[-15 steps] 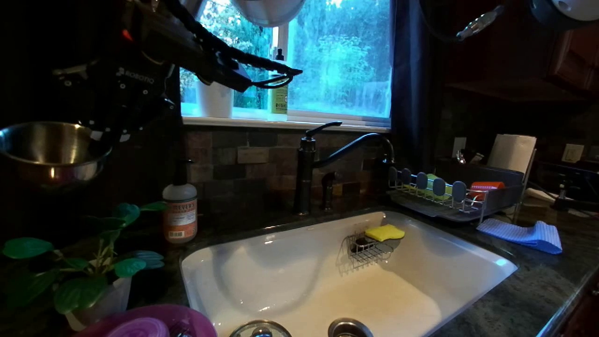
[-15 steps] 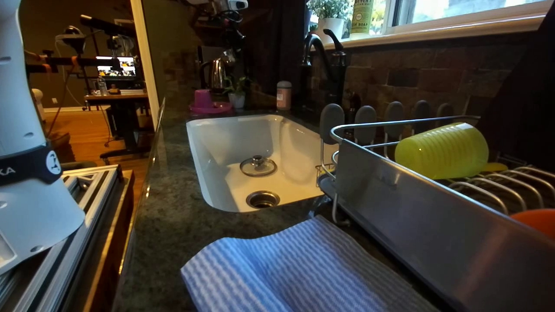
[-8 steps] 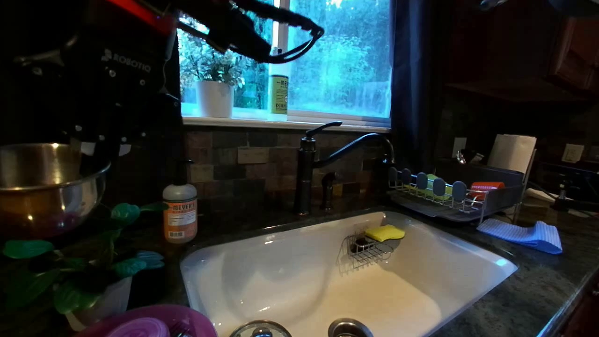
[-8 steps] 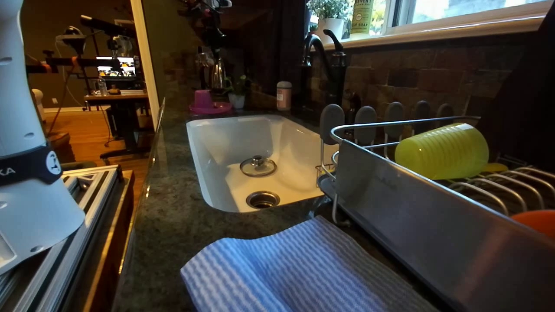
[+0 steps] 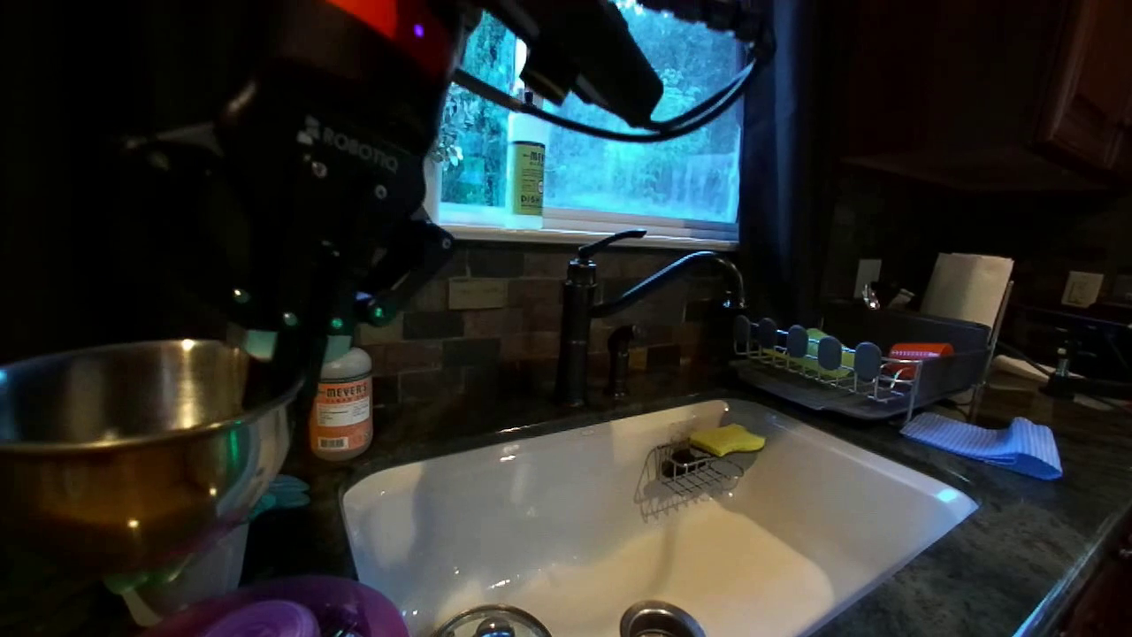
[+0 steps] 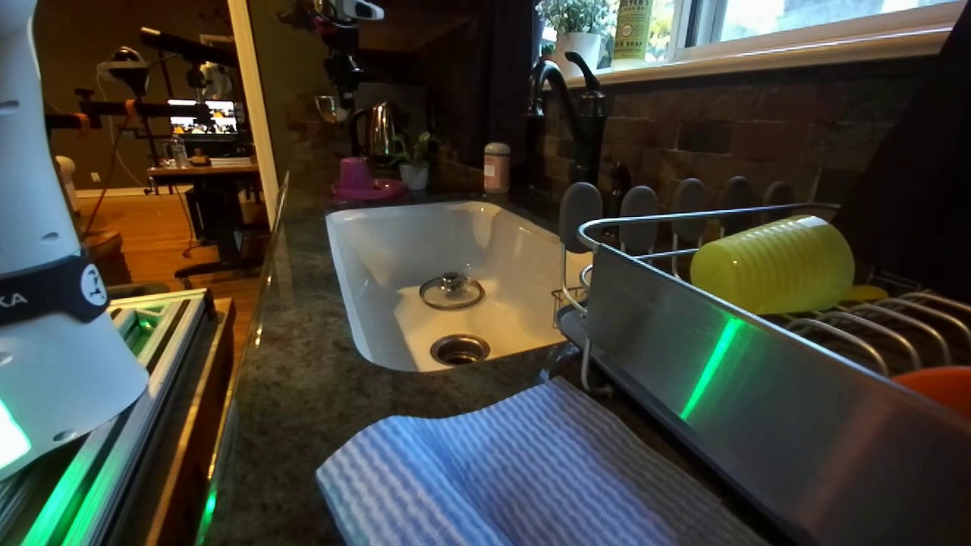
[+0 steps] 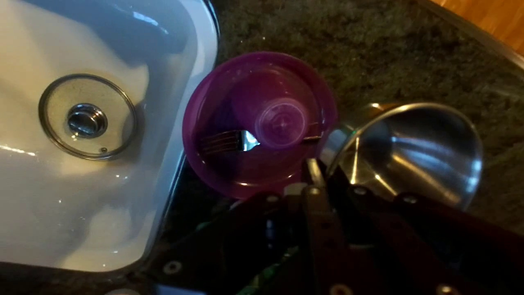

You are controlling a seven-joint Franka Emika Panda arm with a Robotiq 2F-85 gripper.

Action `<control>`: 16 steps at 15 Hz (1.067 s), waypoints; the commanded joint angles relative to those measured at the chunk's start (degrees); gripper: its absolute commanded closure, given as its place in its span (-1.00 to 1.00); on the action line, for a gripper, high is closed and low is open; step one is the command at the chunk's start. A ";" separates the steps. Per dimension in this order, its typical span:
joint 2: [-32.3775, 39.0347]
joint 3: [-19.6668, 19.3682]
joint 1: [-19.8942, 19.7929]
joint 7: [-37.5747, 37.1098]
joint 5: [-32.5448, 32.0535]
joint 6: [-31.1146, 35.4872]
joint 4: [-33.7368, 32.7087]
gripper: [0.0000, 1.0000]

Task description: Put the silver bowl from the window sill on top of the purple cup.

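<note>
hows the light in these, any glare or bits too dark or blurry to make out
In an exterior view, the window glows bluish while much of the gripper blends into darkness; in an exterior view, a green streak glares on the dish rack; in the wrist view, highlights streak the bowl, and the picture looks slightly soft.

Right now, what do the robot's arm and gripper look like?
The arm has a white, rounded shell and a dark band with cut-off letters KA and a round emblem. The gripper is black, marked ROBOTIQ, with round metal screws. Black cables loop beside it, and a red patch shows above.
</note>
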State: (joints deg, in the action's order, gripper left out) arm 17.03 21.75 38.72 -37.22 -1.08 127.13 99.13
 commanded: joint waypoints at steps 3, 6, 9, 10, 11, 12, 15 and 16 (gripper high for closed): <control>-2.58 -1.83 -0.42 -1.81 0.06 7.54 7.25 0.97; -2.11 -1.13 -1.07 -0.74 3.14 4.42 6.73 0.97; -0.86 -1.04 -1.21 0.54 3.92 3.11 5.63 0.97; -0.31 -0.99 -1.32 1.08 4.51 3.05 5.40 0.97; -0.16 -1.12 -1.33 1.12 4.87 3.21 5.52 0.97; -0.02 -1.24 -1.34 1.12 5.08 3.41 5.67 0.97; 1.44 -1.67 -1.10 0.00 4.90 1.42 4.80 0.97; 1.78 -1.87 -0.96 -0.50 4.69 0.48 4.50 0.97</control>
State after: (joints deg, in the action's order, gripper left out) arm 16.96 19.93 37.74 -37.38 2.25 131.08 106.06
